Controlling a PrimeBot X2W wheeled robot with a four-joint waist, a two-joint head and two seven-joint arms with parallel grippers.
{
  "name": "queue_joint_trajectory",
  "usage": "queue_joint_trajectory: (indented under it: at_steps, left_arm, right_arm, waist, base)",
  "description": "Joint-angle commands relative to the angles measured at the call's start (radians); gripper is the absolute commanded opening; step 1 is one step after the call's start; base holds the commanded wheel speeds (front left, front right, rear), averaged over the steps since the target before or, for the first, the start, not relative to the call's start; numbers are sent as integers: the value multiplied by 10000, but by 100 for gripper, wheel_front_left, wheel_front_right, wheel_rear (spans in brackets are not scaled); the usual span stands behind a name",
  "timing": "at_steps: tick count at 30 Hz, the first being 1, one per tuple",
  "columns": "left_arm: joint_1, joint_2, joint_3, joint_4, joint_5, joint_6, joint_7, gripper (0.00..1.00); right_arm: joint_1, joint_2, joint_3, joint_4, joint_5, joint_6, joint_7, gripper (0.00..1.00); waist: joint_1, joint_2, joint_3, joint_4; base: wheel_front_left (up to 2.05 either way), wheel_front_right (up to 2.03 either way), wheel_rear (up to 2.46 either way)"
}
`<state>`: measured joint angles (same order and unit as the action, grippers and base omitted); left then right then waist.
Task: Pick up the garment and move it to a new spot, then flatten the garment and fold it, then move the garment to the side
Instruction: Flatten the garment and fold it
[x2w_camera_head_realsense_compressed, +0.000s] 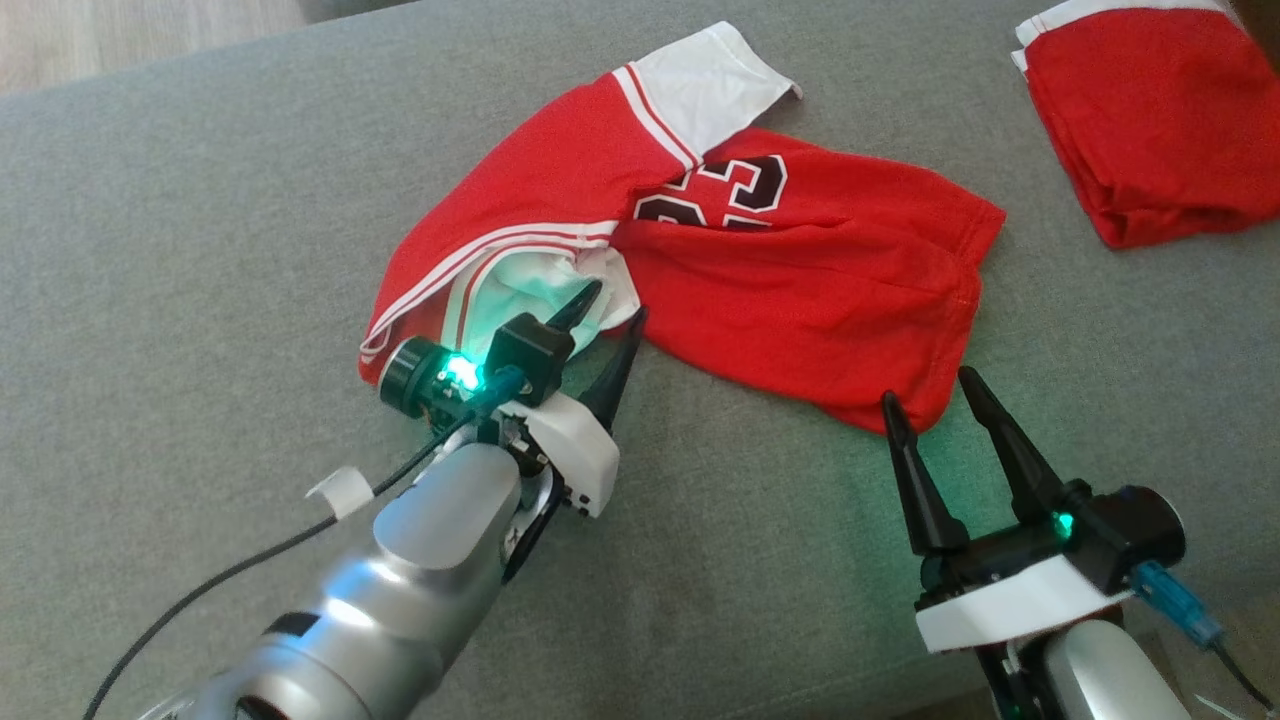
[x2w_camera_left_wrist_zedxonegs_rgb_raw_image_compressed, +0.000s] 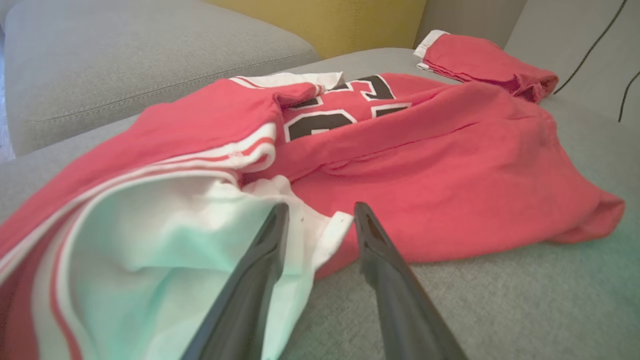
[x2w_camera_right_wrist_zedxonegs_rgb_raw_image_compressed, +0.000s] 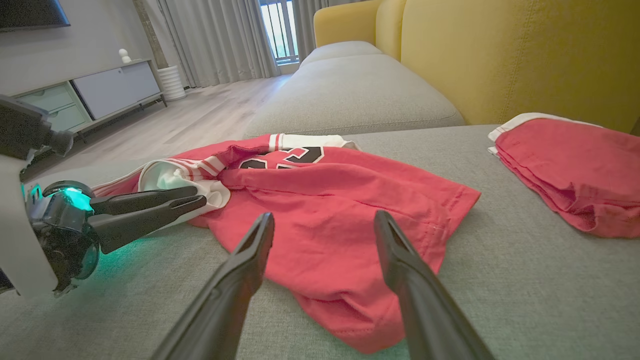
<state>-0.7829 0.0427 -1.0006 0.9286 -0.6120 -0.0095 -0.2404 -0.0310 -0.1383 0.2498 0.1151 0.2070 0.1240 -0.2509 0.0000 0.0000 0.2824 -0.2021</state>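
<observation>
**A:** Two grippers are in play, so we start on the left. Our left gripper (x2w_camera_head_realsense_compressed: 612, 305) sits at the garment's (x2w_camera_head_realsense_compressed: 800, 270) white-lined opening. Its fingers (x2w_camera_left_wrist_zedxonegs_rgb_raw_image_compressed: 270, 240) are partway apart with the white edge between them, and as far as we can tell nothing is pinched yet.

**B:** Where does the garment lie?

**A:** Crumpled mid-cushion on the grey sofa (x2w_camera_head_realsense_compressed: 200, 250), its number half buried. Our right gripper (x2w_camera_head_realsense_compressed: 928, 392) straddles the lower red corner, spread wide and holding nothing.

**B:** So we judge we're taking two edges at once, to lift it without bunching.

**A:** Yes, and well apart from the folded red pile (x2w_camera_head_realsense_compressed: 1150, 130) at far right.
</observation>
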Motion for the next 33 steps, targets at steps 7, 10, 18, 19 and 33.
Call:
queue_joint_trajectory:
  at_steps: [7,10,18,19,33]
  left_arm:
    - [-180,77,83,-227,-405,-19,-159,49]
    - [-209,77,-141,-162,-445,-28,-162,47]
    - [-456,76,-692,6,-291,260,-184,0]
    - [-479,76,-697,15,-297,312,-189,0]
    - [331,825,467,-2464,680,1034,-212,0]
  right_arm:
    - [9,-93,273,-243,22,67,-109,100]
    - [-23,-136,310,-241,50,67,-109,100]
    - [-93,-182,279,-291,65,67,-109,100]
    - [-96,-179,270,-291,65,67,-109,100]
    - [45,-89,-60,-233,17,67,-109,100]
  waist:
    - [0,0,-117,27]
    - [0,0,-106,-5]
    - [0,0,60,-60]
    - [0,0,72,-55]
    - [0,0,-344,310]
  base:
    - [0,0,0]
    - [0,0,0]
    - [0,0,0]
    - [0,0,0]
    - [0,0,0]
